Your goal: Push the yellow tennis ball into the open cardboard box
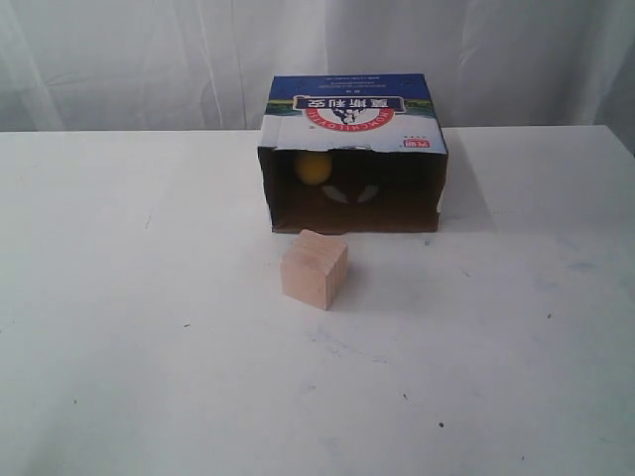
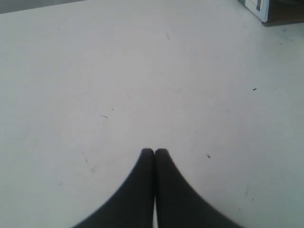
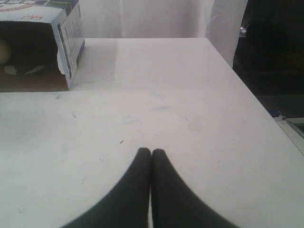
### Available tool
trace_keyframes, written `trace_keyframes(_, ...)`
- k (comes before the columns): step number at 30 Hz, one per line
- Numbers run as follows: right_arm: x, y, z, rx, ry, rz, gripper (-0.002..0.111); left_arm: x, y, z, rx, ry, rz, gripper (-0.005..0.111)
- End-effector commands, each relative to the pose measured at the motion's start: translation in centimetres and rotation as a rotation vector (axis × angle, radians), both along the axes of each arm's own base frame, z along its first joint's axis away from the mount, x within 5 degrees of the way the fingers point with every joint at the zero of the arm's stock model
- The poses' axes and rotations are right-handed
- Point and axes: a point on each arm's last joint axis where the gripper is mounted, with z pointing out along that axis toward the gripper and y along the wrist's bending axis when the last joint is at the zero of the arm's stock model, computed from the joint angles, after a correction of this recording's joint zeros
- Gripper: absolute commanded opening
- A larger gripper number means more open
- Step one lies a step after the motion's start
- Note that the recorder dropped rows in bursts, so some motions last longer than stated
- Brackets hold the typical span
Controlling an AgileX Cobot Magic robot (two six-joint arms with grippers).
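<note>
The open cardboard box [image 1: 352,109] lies on its side at the back of the white table, its dark opening facing the front. The yellow tennis ball [image 1: 314,167] rests inside it, toward the left of the opening, and shows as a pale sliver [image 3: 3,51] in the right wrist view beside the box wall [image 3: 69,33]. A corner of the box [image 2: 260,8] appears in the left wrist view. My left gripper [image 2: 154,151] and right gripper [image 3: 151,151] are both shut and empty, over bare table far from the box. Neither gripper appears in the exterior view.
A pale wooden cube [image 1: 314,269] stands on the table just in front of the box opening. The table edge [image 3: 251,95] runs along the right side, with a dark drop beyond it. White curtains hang behind the table.
</note>
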Motion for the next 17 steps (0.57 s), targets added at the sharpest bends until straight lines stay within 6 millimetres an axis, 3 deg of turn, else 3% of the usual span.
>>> trace_keyframes(1, -0.02, -0.03, -0.12, 0.002, -0.004, -0.006, 0.000, -0.03, 0.01, -0.15, -0.001, 0.006, 0.003, 0.000)
trace_keyframes(17, -0.02, -0.05, -0.12, -0.010, -0.003, -0.005, 0.000, -0.03, 0.01, -0.15, -0.001, 0.006, 0.003, 0.000)
